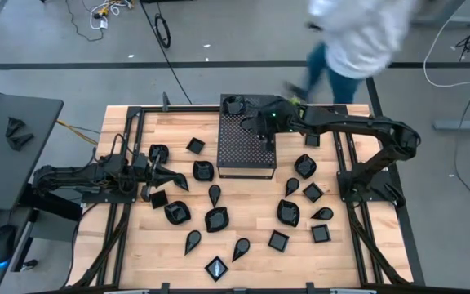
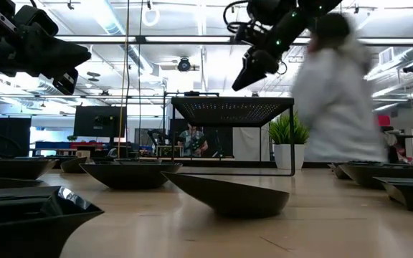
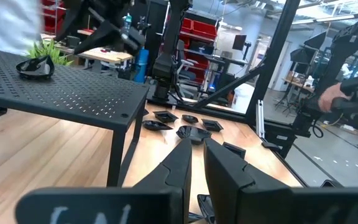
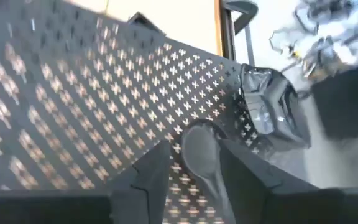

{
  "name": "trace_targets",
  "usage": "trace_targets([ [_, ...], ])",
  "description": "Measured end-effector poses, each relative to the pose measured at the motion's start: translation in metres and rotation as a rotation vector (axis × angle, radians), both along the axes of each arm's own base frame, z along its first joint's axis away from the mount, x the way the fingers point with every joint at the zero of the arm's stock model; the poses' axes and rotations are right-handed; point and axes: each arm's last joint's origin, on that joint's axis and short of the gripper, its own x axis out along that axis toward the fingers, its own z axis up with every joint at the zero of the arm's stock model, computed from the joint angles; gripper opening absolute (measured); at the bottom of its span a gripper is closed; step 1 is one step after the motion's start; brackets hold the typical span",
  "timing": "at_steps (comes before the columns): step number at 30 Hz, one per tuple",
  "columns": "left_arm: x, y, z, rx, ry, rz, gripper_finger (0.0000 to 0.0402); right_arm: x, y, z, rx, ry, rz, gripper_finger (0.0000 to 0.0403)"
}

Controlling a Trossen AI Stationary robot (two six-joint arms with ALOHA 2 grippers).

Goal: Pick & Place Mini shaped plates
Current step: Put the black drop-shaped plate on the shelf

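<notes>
A small glossy black teardrop plate (image 4: pixel 201 152) is seen between the parted fingers of the right gripper (image 4: pixel 194 180), lying on the perforated top of the black box (image 4: pixel 73 106); the fingers stand on either side of it and are not seen to press on it, so the plate appears not yet grasped. Just beyond the gripper, at the box's corner, another mini plate (image 4: pixel 272 106) rests on the same perforated surface. In the high view the right gripper (image 1: pixel 261 124) is placed over the far part of the perforated box (image 1: pixel 247 151), with that plate (image 1: pixel 235 104) at the far left corner of the box, near the gripper.

The remaining mini shaped plates are spread over the wooden table (image 1: pixel 357 261) on both sides of the box and nearer the camera edge: teardrops (image 1: pixel 215 194), squares (image 1: pixel 278 240) and rounded leaf shapes (image 1: pixel 216 219).

The left gripper (image 1: pixel 163 173) is held high over the table's left part, well apart from the box, with plates close around it. Its fingers (image 3: pixel 182 163) are nearly together with a narrow gap, and nothing is seen between them.

Beyond the table's far edge a person in a white top (image 1: pixel 365 37) is visible, blurred. A green potted plant (image 2: pixel 287 140) is seen behind the table in the low view.
</notes>
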Motion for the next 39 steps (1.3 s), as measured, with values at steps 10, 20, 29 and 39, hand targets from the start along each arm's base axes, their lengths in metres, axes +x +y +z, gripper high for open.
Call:
trace_targets([
  [10,0.0,0.0,0.0,0.0,-0.001,0.016,0.0048,0.018,0.011,-0.018,0.361,-0.109,-0.201,0.0019],
  [20,0.0,0.001,0.0,-0.001,0.0,0.03,0.0048,0.011,-0.009,-0.029,0.342,-0.065,-0.391,0.0007],
  [29,0.0,0.001,0.0,-0.001,0.003,0.029,0.0048,-0.002,-0.033,-0.025,0.206,-0.109,-0.656,0.0012],
  [39,0.0,0.001,-0.001,-0.002,0.005,0.029,0.0048,0.009,-0.024,-0.01,0.33,-0.29,-0.569,0.0003],
])
